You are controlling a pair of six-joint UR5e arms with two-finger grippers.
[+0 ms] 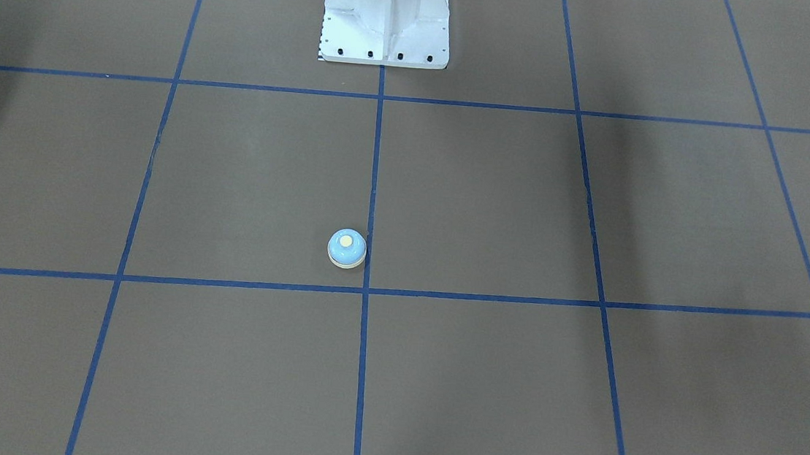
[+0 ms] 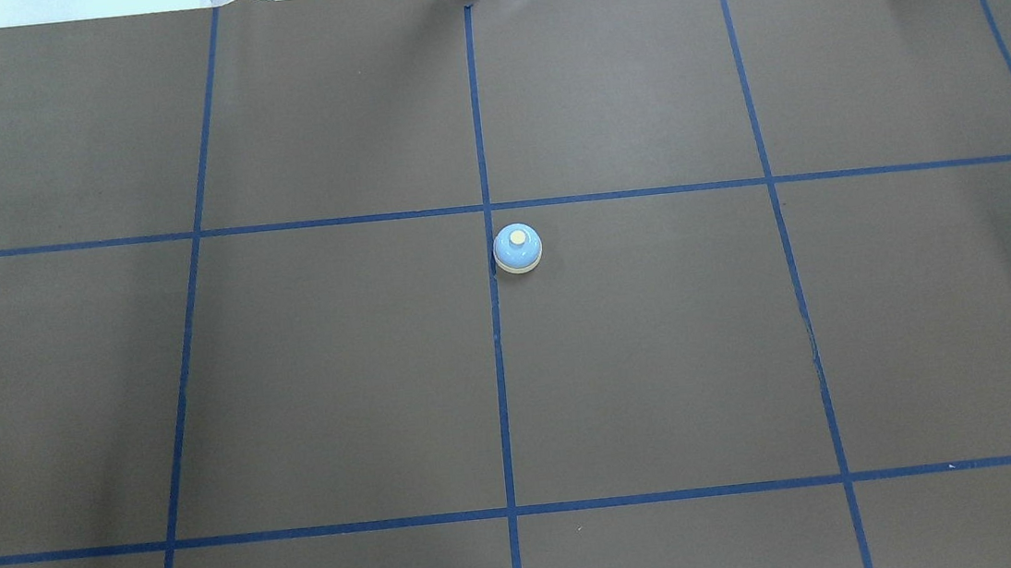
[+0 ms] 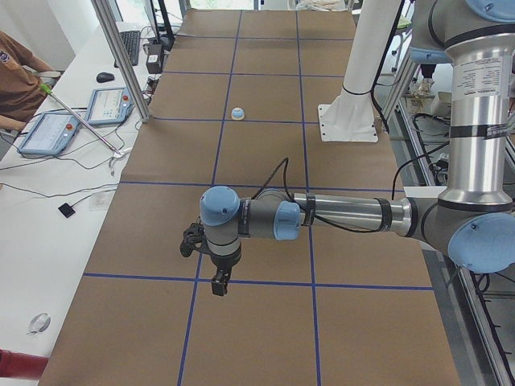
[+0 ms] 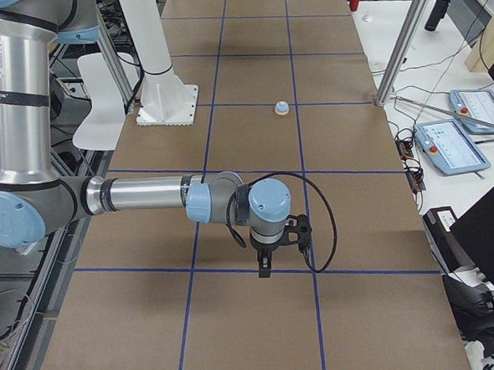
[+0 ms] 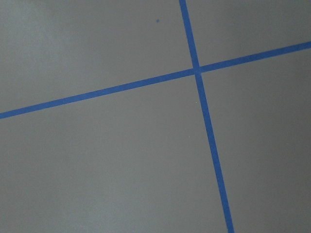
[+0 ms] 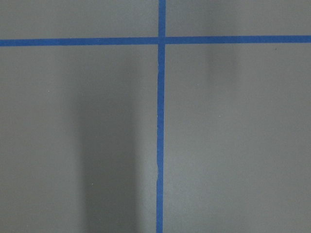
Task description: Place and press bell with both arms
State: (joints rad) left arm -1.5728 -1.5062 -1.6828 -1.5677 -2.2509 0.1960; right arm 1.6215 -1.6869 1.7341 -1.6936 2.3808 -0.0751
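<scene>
The light-blue bell [image 1: 347, 249] with a cream button stands upright on the brown table, close to the central blue tape line. It also shows in the overhead view [image 2: 518, 248] and, small, in both side views [image 3: 237, 113] [image 4: 282, 108]. Nothing touches it. The left gripper [image 3: 219, 283] hangs over the table near the robot's left end, far from the bell. The right gripper [image 4: 265, 268] hangs over the opposite end, also far from it. Both show only in the side views, so I cannot tell whether they are open or shut. The wrist views show only table and tape.
The white bolted pedestal [image 1: 386, 20] stands at the robot's edge of the table. Blue tape lines divide the brown surface. Teach pendants [image 3: 48, 133] [image 4: 450, 147], metal frame posts [image 3: 121, 56] and a seated person [image 3: 16, 72] are along the operators' side.
</scene>
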